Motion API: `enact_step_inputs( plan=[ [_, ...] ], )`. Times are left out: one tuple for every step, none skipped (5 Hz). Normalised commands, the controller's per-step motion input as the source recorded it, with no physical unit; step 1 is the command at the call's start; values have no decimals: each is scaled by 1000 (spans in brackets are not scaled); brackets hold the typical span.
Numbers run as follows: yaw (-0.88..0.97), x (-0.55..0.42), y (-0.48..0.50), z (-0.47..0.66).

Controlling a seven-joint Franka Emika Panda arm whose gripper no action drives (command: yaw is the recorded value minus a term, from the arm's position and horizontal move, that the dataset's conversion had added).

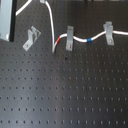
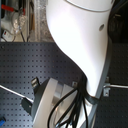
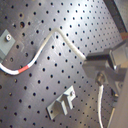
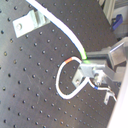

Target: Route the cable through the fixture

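Arm (image 2: pixel 75 35) filling most of second exterior view, hiding much of board (image 1: pixel 65 95). Cable (image 1: pixel 52 25) cut off at first exterior view's top, running through two upright clips (image 1: pixel 70 37). Gripper (image 3: pixel 95 61) blurred in both wrist views, seemingly pinched on cable. Fixture (image 1: pixel 31 39) slanted, apart from cable, not yet threaded.

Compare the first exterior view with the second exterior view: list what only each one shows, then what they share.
Only the first exterior view shows the cable with its red and blue bands, running through two upright clips, and the slanted fixture standing empty. Only the second exterior view shows the arm with its black hoses and a cluttered shelf behind. Both share the black perforated board.
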Motion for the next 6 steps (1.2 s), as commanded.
enact_step_inputs(
  plan=[
    [0, 31, -35, 9],
    [337, 80, -164, 263],
    [777, -51, -155, 262],
    [697, -232, 23, 296],
    [589, -367, 210, 275],
    [603, -352, 256, 264]
  ],
)
